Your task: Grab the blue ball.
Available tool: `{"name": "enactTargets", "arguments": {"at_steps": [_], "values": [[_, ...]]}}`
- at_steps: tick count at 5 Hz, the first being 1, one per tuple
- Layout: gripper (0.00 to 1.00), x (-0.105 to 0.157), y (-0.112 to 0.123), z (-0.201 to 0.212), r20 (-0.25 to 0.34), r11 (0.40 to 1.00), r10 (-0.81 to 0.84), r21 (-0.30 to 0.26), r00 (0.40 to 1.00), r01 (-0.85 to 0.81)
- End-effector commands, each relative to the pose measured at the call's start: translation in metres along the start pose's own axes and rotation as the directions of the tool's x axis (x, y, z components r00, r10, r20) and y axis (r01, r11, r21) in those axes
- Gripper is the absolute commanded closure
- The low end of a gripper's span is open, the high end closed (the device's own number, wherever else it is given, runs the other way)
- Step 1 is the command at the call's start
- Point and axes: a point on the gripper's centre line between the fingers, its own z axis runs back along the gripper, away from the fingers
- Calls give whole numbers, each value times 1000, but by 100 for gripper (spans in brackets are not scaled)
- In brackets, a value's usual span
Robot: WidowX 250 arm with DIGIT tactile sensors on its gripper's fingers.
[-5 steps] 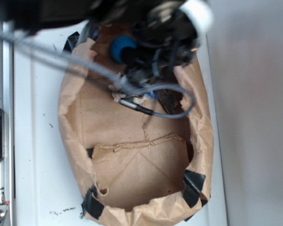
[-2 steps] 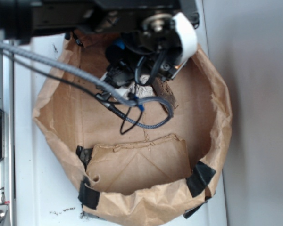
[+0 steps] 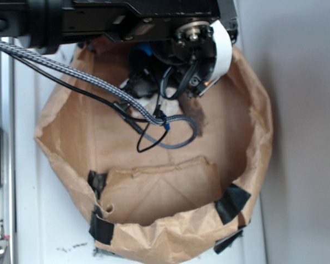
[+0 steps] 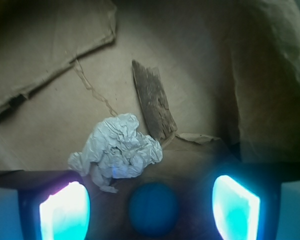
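Observation:
The blue ball (image 4: pixel 153 209) lies on the floor of the brown paper bag, low in the wrist view, between the two glowing pads (image 4: pixel 65 212) with a gap on each side. My gripper (image 4: pixel 150 206) is open around it and does not touch it. In the exterior view only a sliver of the blue ball (image 3: pixel 143 52) shows under the black arm, and my gripper (image 3: pixel 146 74) is mostly hidden among cables. A crumpled off-white paper wad (image 4: pixel 121 151) sits just beyond the ball. A dark bark-like piece (image 4: pixel 152 102) lies past the wad.
The paper bag's crumpled wall (image 3: pixel 256 159) rings everything, with black tape patches (image 3: pixel 231 201) on its near rim. A loose braided cable (image 3: pixel 154 118) hangs from the arm into the bag. A torn cardboard flap (image 3: pixel 162 190) lies on the near floor. White table surface (image 3: pixel 27 192) surrounds the bag.
The arm has shifted toward the bag's near side and now covers most of the ball in the exterior view. The bag's rim looks spread wider than a second ago.

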Motion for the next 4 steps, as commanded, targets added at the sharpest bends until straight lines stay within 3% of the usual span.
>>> {"name": "enactTargets", "arguments": {"at_steps": [1,2,3,4], "values": [[0,-3,4,-6,-42,988,-112,99,993,116],[0,-16,-10,2,-6,970,-243,29,970,243],[0,-19,-18,14,37,950,-312,0,949,312],[0,-23,-27,22,56,944,-330,19,942,329]]}}
